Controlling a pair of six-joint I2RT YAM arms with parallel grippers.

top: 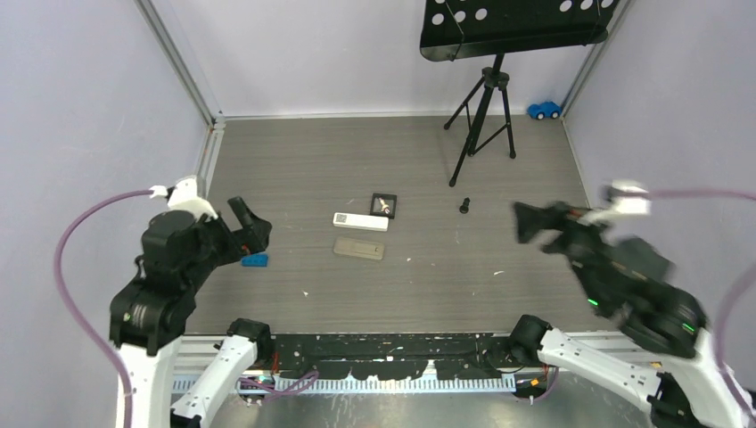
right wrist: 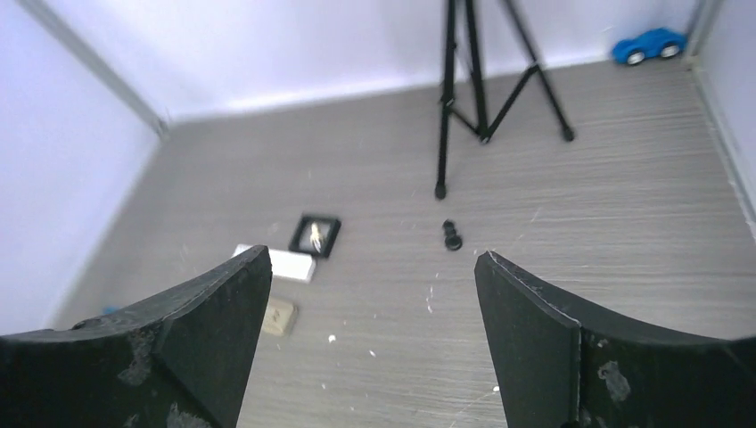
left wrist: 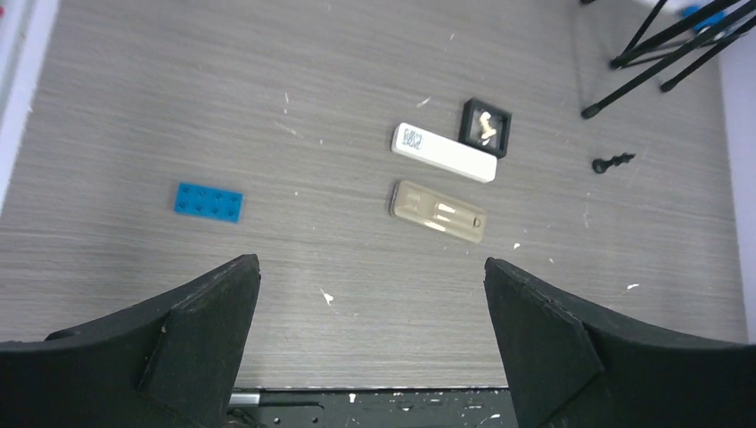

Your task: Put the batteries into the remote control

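Observation:
The remote control (top: 359, 248) lies flat mid-table with its grey-beige back up; it also shows in the left wrist view (left wrist: 437, 211) and partly in the right wrist view (right wrist: 279, 316). Beyond it a small black square tray (top: 384, 206) holds tiny pale slim pieces (left wrist: 484, 127) that look like the batteries; their colours are too small to tell. My left gripper (top: 248, 225) is open and empty, raised left of the remote, jaws wide apart (left wrist: 370, 261). My right gripper (top: 528, 220) is open and empty, raised far right of it (right wrist: 372, 253).
A white remote with a label (top: 360, 220) lies between the tray and the grey-beige one. A stubby black peg (top: 464, 206) lies to the right. A blue brick (top: 255, 259) sits under the left gripper. A music stand tripod (top: 482, 116) and a blue toy car (top: 544, 110) stand at the back.

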